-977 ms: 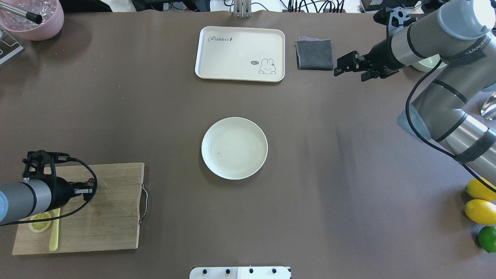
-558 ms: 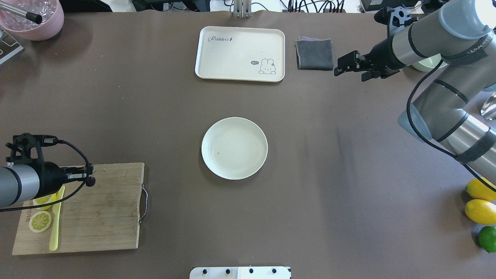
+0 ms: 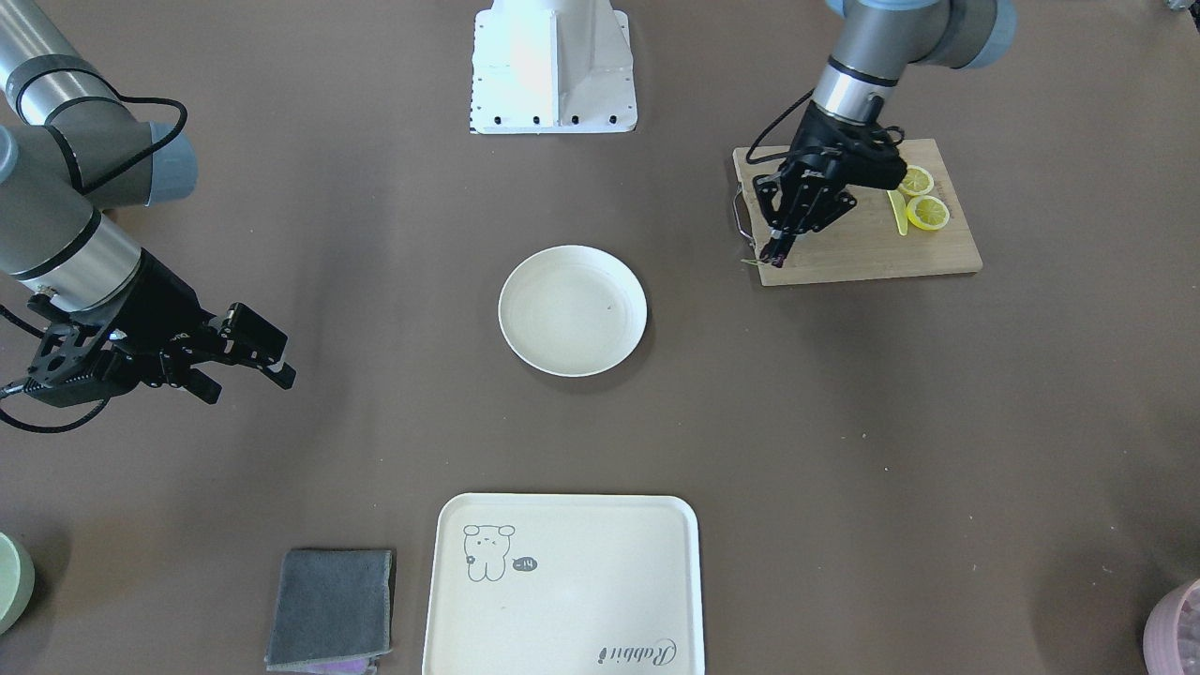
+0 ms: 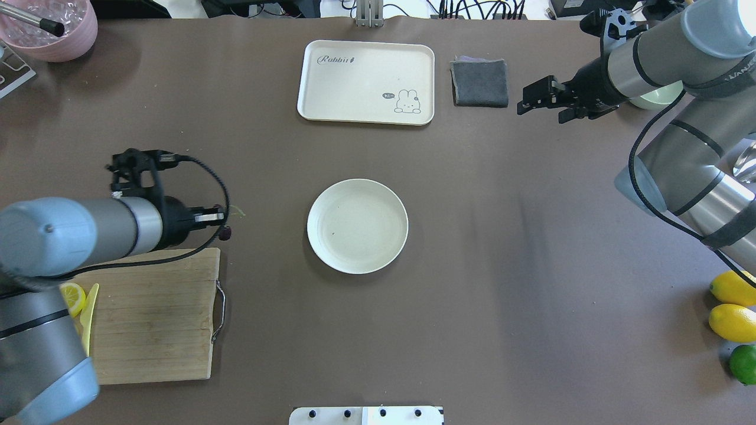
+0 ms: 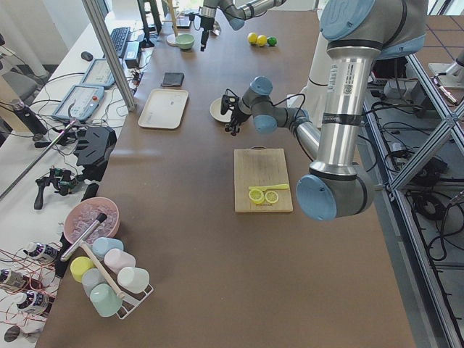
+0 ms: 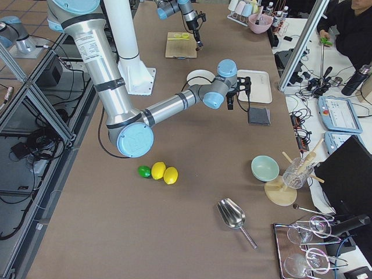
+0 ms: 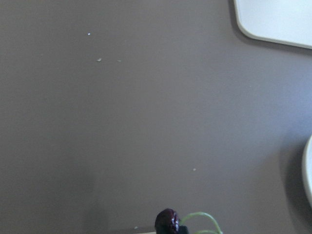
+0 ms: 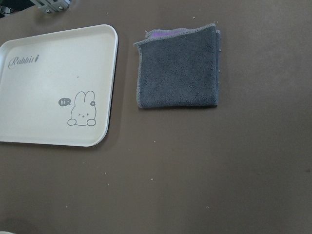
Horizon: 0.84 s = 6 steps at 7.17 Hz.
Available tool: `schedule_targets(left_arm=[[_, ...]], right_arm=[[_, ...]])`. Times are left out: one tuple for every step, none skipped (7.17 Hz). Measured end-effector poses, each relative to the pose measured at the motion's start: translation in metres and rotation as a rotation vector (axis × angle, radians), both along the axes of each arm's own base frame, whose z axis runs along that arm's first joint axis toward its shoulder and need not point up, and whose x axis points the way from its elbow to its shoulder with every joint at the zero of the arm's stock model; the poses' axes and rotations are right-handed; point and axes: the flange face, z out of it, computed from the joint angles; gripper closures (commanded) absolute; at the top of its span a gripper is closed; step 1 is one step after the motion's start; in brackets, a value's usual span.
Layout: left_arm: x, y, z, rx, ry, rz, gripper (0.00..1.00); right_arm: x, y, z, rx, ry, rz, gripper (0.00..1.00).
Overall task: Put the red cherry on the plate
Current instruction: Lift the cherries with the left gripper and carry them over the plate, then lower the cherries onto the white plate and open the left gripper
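Since a moment ago my left gripper (image 4: pixel 221 221) has left the cutting board (image 4: pixel 159 319) and swung out over bare table toward the plate (image 4: pixel 357 226), taking the red cherry (image 4: pixel 225 234) along. My fingers are pinched on it, with the dark fruit hanging at the tips and a green stem curling out, short of the plate's near rim. I am mid-carry. Next, I judge, I must travel on over the plate's middle, lower, then part my fingers gently. My right gripper (image 4: pixel 534 99) idles near the grey cloth (image 4: pixel 479 82), fingers spread.
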Motion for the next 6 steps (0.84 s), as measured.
schedule_targets(left_arm=[[0.042,-0.015,-0.042,-0.043,0.006,-0.012,1.00],[0.079,-0.017,-0.077,-0.068,0.015,-0.016,1.00],[0.116,-0.010,-0.105,-0.076,0.024,-0.021,1.00],[0.146,-0.006,-0.122,-0.079,0.023,-0.023,1.00],[0.168,-0.005,-0.129,-0.086,0.014,-0.022,0.78],[0.180,-0.004,-0.129,-0.091,0.004,-0.019,0.30]], right_arm=[[0.001,0.000,0.000,0.000,0.001,0.001,0.00],[0.002,-0.001,0.001,0.000,0.001,0.003,0.00],[0.003,-0.001,0.001,0.000,0.002,0.005,0.00],[0.003,-0.001,0.003,-0.002,0.004,0.007,0.00],[0.004,-0.001,0.005,-0.004,0.006,0.009,0.00],[0.005,-0.001,0.007,-0.006,0.009,0.011,0.00]])
